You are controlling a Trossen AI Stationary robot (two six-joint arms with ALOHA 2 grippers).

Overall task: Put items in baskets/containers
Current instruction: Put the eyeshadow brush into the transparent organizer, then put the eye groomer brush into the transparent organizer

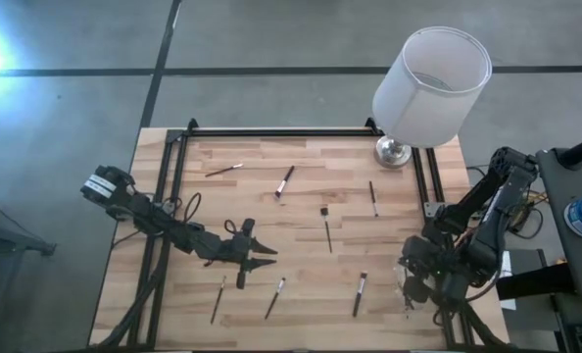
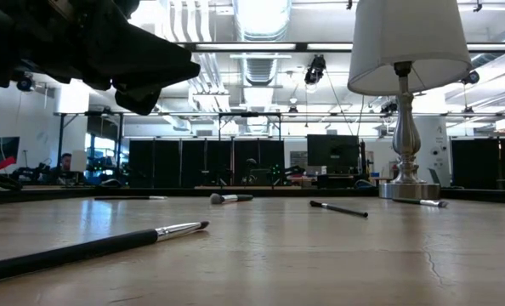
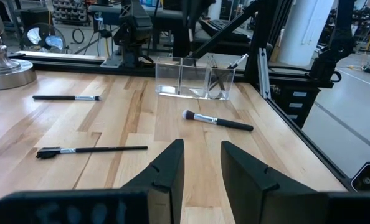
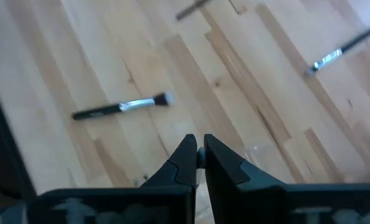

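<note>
Although the high view sets the left tool (image 1: 262, 256), prongs spread, just above the slim dark-handled brush (image 1: 275, 297) lying steeply slanted on the wooden bench (image 1: 301, 221), the left wrist view faces the clear plastic tray (image 3: 195, 78), while the right tool (image 4: 197, 158) is pressed together on a thin brush.

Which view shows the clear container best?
The left wrist view: the clear container stands unobstructed on the table, its compartments visible, one holding brushes. In the high view it is barely discernible beside the right pincer. The low view doesn't show it, and the right wrist view shows it only faintly.
</note>
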